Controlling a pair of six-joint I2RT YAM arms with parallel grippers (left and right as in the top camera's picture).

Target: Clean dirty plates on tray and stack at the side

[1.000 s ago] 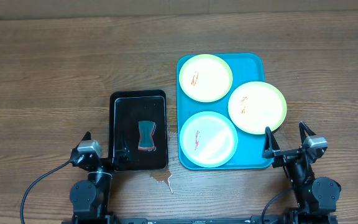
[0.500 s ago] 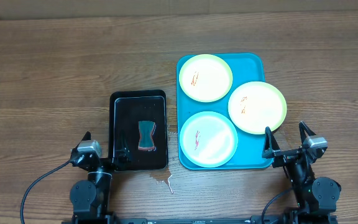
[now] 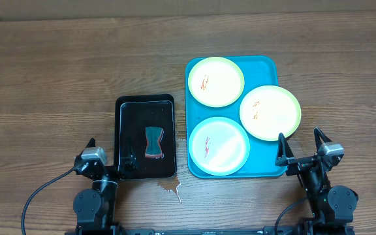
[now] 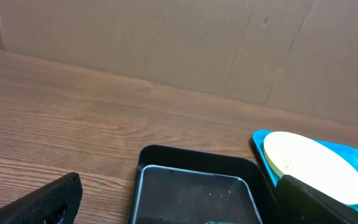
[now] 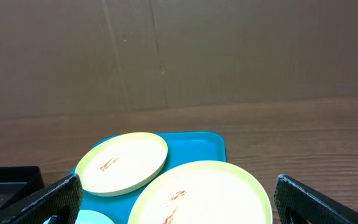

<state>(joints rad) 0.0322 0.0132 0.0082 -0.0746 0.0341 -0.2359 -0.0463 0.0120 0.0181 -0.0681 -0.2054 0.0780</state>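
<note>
The left claw and right claw stay wide and empty (we see nothing moved), so the smeared plates lie uncleaned on the tray, right of centre.

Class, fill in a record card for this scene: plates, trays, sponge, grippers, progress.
Plates: far yellow-green plate, right yellow-green plate, blue plate; all smeared red
Tray: turquoise, holds all three plates; the right one overhangs its rim
Black tray: left of the turquoise one
Sponge: in the black tray
Left gripper: open, empty
Right gripper: open, empty
Progress: nothing stacked yet
</note>
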